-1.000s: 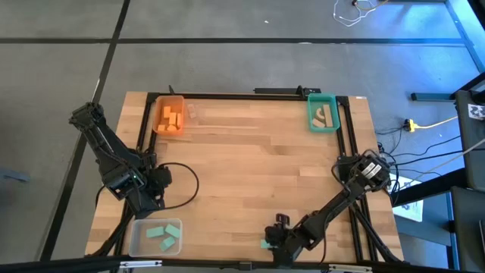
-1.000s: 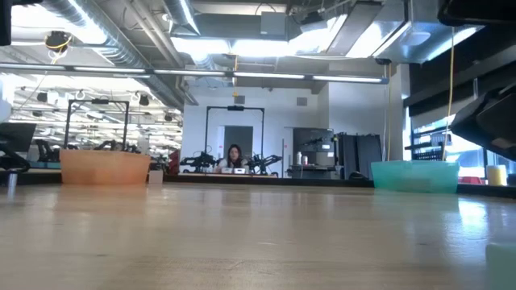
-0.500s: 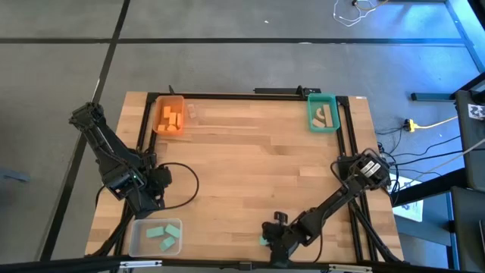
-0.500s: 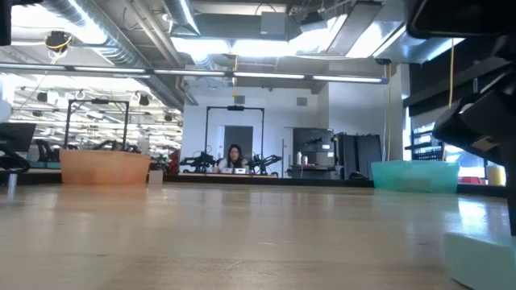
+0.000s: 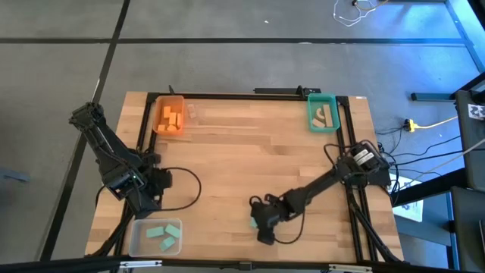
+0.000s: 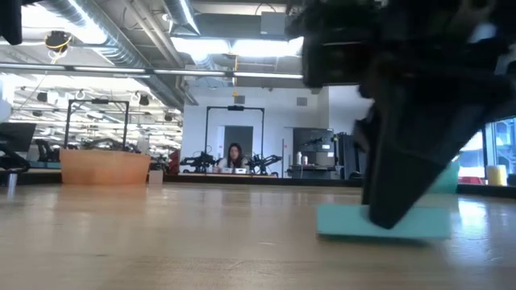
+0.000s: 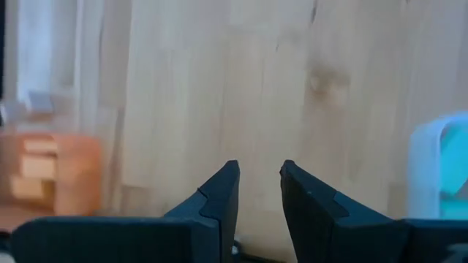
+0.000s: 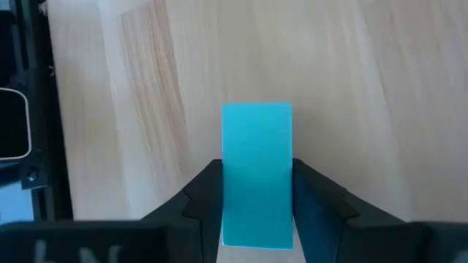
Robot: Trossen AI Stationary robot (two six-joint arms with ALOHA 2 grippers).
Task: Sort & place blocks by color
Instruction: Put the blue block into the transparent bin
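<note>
Workshop hall seen beyond pale wood-plank table [image 5: 227, 159]. Flat mint-teal rectangular block [image 8: 256, 172] clamped between right gripper [image 5: 261, 220] fingers near front-centre, held low at table surface [image 6: 383, 221], likely for transfer to clear plastic bin [image 5: 136, 236] at front left. Left gripper [image 7: 258, 191] parked beside that bin, fingers slightly apart, nothing held. Counted: about three teal blocks [image 5: 163, 235] in clear bin; orange blocks [image 5: 170, 119] in orange bin, wood blocks [image 5: 324, 115] in teal bin, counts unclear.

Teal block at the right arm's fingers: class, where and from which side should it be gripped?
Grip the flat teal block across its two long narrow edges, coming from above. It lies flat on the table, so only its sides are exposed, and the right gripper already straddles them.
</note>
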